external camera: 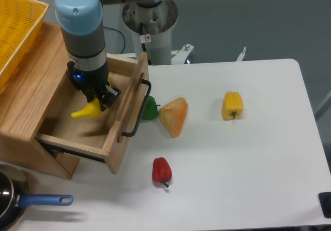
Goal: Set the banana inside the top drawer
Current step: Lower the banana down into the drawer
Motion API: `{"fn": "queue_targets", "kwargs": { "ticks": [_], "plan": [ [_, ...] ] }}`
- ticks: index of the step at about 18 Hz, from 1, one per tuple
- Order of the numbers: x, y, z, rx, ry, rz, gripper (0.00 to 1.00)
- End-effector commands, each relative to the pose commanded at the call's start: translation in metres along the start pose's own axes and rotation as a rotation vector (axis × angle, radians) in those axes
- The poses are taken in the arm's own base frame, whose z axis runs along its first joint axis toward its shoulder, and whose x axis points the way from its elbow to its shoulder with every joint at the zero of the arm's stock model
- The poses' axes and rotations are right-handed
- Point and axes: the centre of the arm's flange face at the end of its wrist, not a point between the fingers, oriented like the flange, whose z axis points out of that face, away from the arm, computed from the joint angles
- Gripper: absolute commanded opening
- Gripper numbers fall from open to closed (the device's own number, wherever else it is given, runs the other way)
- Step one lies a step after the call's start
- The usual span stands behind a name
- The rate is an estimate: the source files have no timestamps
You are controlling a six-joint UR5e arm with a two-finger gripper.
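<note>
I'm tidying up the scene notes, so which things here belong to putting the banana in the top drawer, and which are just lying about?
Belong to the job:
banana, held in the gripper
top drawer, pulled open

Just lying about:
green pepper
orange piece
yellow pepper
red pepper
yellow basket
blue-handled pan
</note>
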Motion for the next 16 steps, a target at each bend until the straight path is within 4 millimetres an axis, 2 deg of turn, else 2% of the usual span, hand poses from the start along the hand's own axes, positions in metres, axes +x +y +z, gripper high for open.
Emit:
{"fn": "queue_targets", "kwargs": {
  "ticks": [16],
  "plan": [
    [-0.012,0.002,0.0,0.002,-0.005,-0.004,0.42]
  ]
}}
